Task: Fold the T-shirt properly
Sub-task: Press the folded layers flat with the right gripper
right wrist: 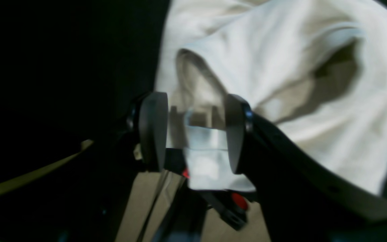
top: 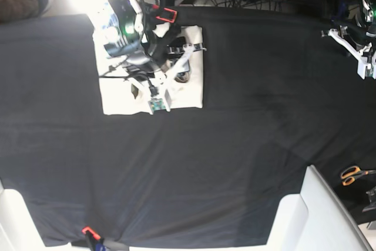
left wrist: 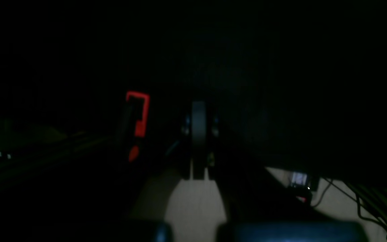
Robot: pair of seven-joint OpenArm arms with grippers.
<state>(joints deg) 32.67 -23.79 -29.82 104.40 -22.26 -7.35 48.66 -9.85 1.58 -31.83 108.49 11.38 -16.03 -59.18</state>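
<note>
Left of the middle of the black table cloth (top: 235, 163), as the base view shows it, lies the T-shirt (top: 191, 95). It is cream and plain, folded into a compact rectangle, with no print and no writing that can be read. The right arm stands over it, and the right gripper (right wrist: 193, 131) is above the shirt's edge. In the right wrist view its two dark pads (right wrist: 151, 129) stand clearly apart, and nothing is between them; the cream cloth lies well below. The cloth touches neither pad, so nothing is held.

The left gripper (left wrist: 198, 134) is far from the shirt, at the other end of the table. Its wrist view is very dark; the fingers appear pressed together, with nothing between them.

A pair of scissors (top: 354, 174) with orange handles lies near the table's edge, well apart from the shirt. No brand or label is legible anywhere.
</note>
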